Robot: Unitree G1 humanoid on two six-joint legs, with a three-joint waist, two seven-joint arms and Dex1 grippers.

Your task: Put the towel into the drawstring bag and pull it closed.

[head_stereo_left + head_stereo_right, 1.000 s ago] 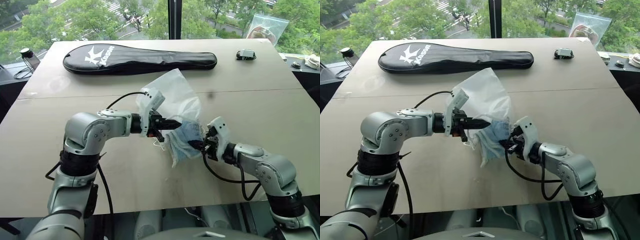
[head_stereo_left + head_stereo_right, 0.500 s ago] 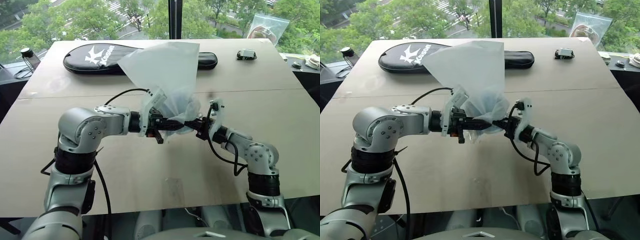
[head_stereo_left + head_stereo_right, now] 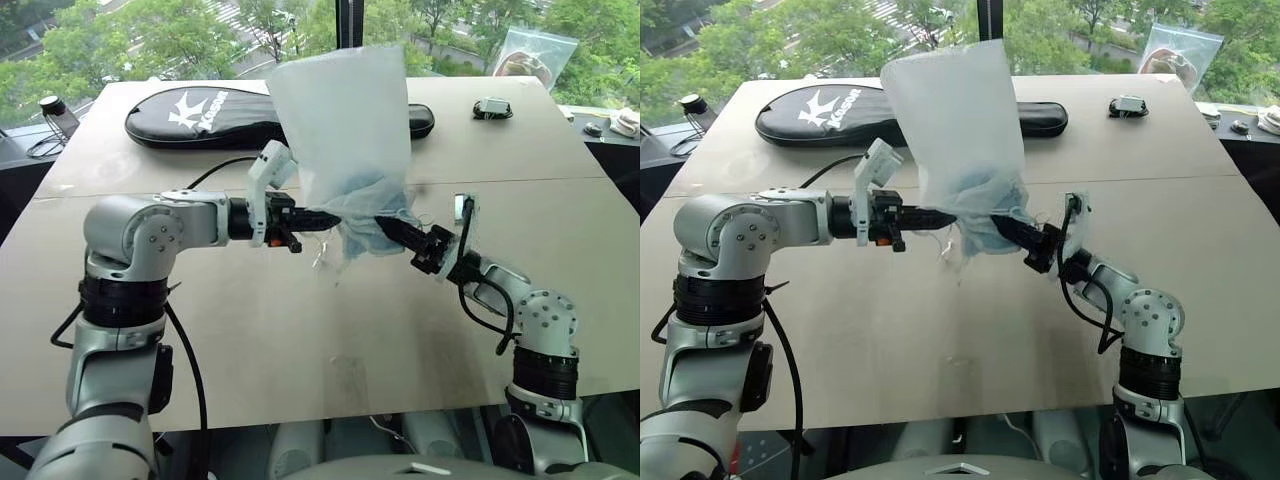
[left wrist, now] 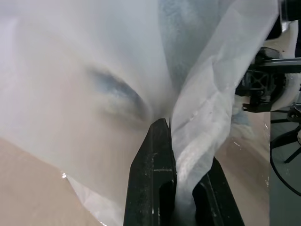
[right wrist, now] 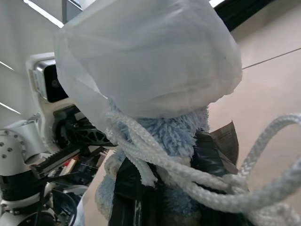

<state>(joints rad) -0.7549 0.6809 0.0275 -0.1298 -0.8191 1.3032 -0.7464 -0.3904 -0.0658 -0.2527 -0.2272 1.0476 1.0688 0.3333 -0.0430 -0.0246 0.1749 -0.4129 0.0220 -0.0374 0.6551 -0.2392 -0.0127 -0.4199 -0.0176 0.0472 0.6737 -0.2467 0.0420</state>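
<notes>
Towel is being pushed into the raised bag

The drawstring bag (image 3: 345, 120) rim is pinched by the left gripper (image 3: 325, 217); the towel (image 5: 171, 136), clamped by the right gripper (image 3: 392, 226), should be pushed deeper.

A long black racket cover with white lettering (image 3: 215, 112) lies across the far side of the flat beige worktop (image 3: 300, 340), near its far left corner. A small dark and pale gadget (image 3: 492, 109) sits by the far right edge, and behind it a clear plastic zip bag (image 3: 535, 55) stands against the window. Off the far left corner stands a small dark object with a pale round top (image 3: 58, 112), with green treetops (image 3: 120, 40) outside the glass.
</notes>
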